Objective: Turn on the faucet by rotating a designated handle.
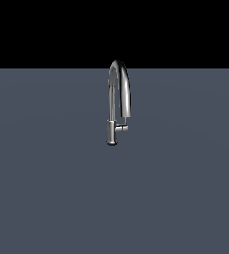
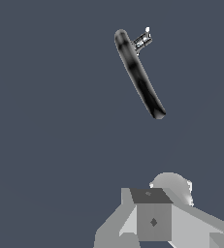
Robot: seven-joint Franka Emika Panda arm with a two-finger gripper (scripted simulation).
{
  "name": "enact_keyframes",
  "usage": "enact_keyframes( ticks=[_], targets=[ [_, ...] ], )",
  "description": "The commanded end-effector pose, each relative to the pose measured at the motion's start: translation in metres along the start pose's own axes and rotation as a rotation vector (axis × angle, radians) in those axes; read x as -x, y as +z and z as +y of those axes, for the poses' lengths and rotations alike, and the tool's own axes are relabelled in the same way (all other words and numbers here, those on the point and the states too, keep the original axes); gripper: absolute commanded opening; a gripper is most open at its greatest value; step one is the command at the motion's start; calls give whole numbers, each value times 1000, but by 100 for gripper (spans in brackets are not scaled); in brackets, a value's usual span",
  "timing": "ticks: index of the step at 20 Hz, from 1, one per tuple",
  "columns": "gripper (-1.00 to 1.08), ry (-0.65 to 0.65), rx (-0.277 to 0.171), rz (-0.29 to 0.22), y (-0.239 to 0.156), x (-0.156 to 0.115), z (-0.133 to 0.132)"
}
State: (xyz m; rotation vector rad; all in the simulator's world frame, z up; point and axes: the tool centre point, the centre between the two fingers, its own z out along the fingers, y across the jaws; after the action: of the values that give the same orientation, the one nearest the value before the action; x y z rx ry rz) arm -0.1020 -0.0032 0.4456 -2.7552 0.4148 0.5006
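On the grey surface, middle of the exterior view: the faucet (image 1: 117, 96) stands upright.
Handle: the handle (image 1: 122, 128) sticks out sideways from the lower stem toward the exterior view's right, just under the spout's tip.
Spout: arches high, ending above the handle.
Wrist view: faucet (image 2: 138, 72) seen from above, handle (image 2: 142, 41) beside it.
Gripper: the gripper (image 2: 154, 220) shows only partly, well apart from the faucet; whether spread or closed cannot be told.
Surface: the floor (image 1: 46, 188), plain grey.
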Motion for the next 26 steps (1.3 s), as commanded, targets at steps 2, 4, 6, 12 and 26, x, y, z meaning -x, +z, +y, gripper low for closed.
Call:
enact_keyframes(
  ticks=[2, 4, 6, 12, 26],
  targets=[
    [-100, 43, -41, -51, 3, -22, -1],
    [-100, 67, -65, -80, 6, -34, -1],
    [-100, 92, -89, -110, 8, -46, -1],
    [-100, 166, -161, -200, 19, -83, 1],
    [-100, 350, -343, -425, 59, -166, 12]
  ],
)
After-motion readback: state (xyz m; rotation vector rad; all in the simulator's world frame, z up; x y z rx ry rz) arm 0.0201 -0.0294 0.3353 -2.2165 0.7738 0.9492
